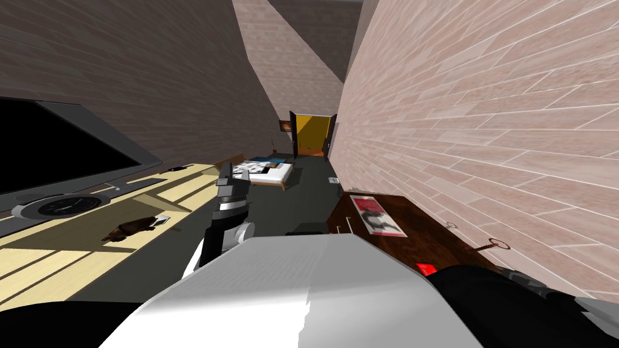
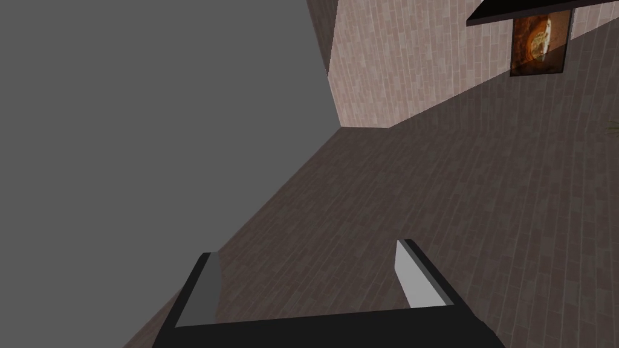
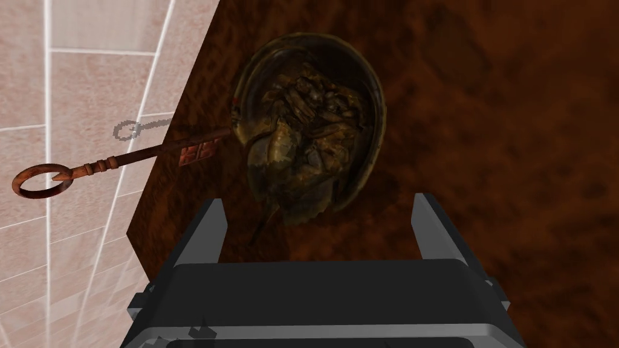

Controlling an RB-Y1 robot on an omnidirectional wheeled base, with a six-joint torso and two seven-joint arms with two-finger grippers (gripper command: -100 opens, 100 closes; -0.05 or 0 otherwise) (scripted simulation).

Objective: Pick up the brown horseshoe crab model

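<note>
Left claw (image 1: 237, 172) raised mid-room in head view, well apart from dark, mottled brown desk (image 1: 417, 232) on right carrying magazine (image 1: 378, 216) and rusty key (image 1: 492, 244).

From left wrist: blades spread, gripping nothing.

From right wrist: right claw (image 3: 320, 229) spread wide and empty, just short of horseshoe crab model (image 3: 308, 139) lying on desk, key just beside its rim. Right arm plainly the nearer. Domed oval shell, glossy olive-brown, apparently belly-up with knobbly legs showing. Long axis roughly along claw's reach, thin tail pointing back toward one blade. Seemingly narrower than the gap; straight advance probably enough, though smooth curved rim likely slippery.
</note>
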